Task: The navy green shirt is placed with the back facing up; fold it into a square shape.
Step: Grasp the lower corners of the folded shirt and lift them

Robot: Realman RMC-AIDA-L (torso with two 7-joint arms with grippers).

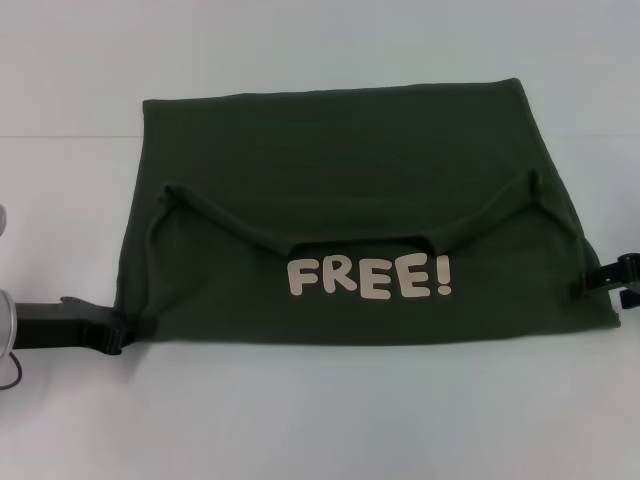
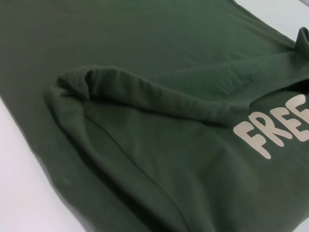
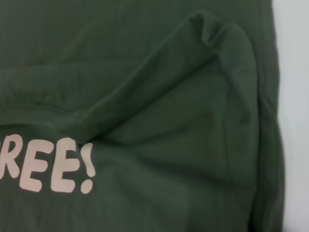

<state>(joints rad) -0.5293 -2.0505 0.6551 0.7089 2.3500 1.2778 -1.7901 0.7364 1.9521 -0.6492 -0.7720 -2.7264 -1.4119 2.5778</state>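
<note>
We see the navy green shirt (image 1: pixel 340 190) lying wide from nine to three o'clock, left gripper (image 1: pixel 128 333) at one near corner, right gripper at the other, their fingertips too small and dark to read as open or closed.

1 navy green shirt (image 1: pixel 350 190), 2 claws: left claw (image 1: pixel 125 335), right claw (image 1: pixel 600 280)

The left gripper (image 1: pixel 128 332) and right gripper (image 1: pixel 598 283) meet the near corners of the navy green shirt (image 1: pixel 350 190), their fingertips too small and dark to read as open or closed; both arms are cut off by the head view's edges (neither wrist view shows fingers)
</note>
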